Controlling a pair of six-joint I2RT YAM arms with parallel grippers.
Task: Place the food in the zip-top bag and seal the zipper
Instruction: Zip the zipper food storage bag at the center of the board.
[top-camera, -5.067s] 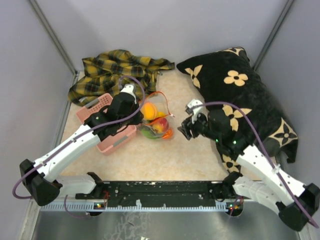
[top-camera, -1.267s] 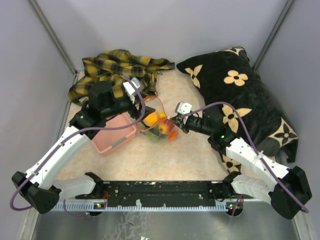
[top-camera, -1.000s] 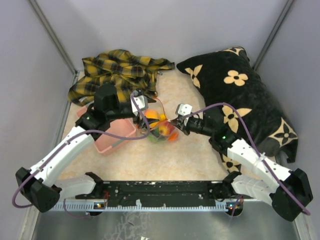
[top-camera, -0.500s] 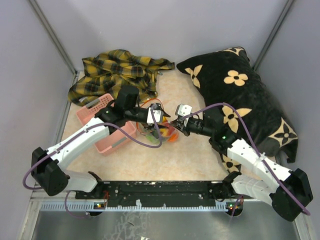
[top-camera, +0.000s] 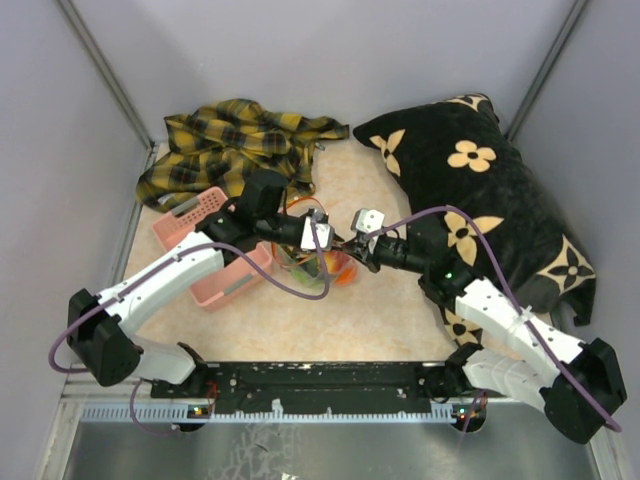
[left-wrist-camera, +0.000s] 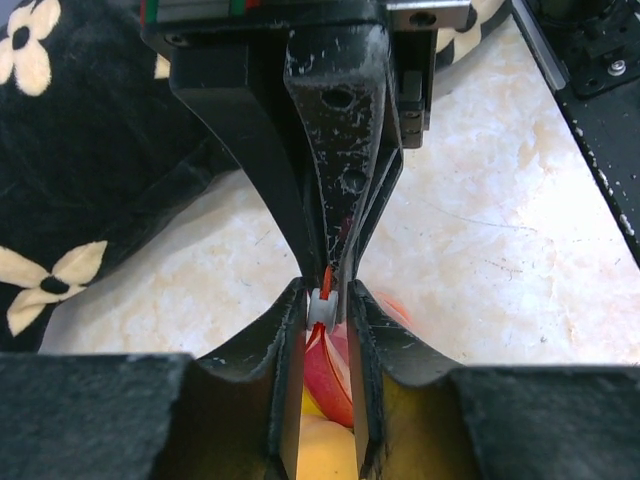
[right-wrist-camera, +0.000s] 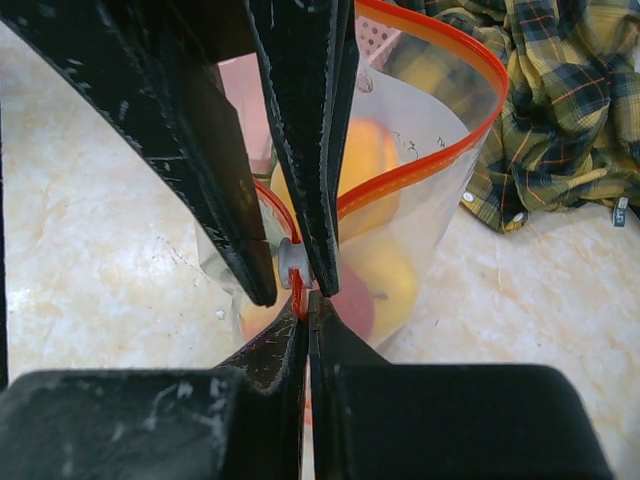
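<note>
The clear zip-top bag (top-camera: 312, 264) lies at mid table with the food inside: an orange ball (right-wrist-camera: 365, 160), a red apple (right-wrist-camera: 352, 305) and a yellow lemon (right-wrist-camera: 392, 280). Its red zipper (right-wrist-camera: 420, 165) runs open along the mouth to a white slider (left-wrist-camera: 321, 308). My left gripper (left-wrist-camera: 325, 295) straddles that slider with its jaws narrow; one finger touches it and a slim gap remains on the other side. My right gripper (right-wrist-camera: 308, 300) is shut on the zipper's end just past the slider. The two grippers meet tip to tip above the bag (top-camera: 340, 245).
A pink perforated basket (top-camera: 215, 265) sits left of the bag under my left arm. A yellow plaid cloth (top-camera: 235, 140) lies at the back left. A black flowered pillow (top-camera: 480, 190) fills the right side, beside my right arm.
My left arm swung right from over the basket to the bag's mouth and its jaws are now slightly open around the slider. My right gripper closed on the zipper end.
</note>
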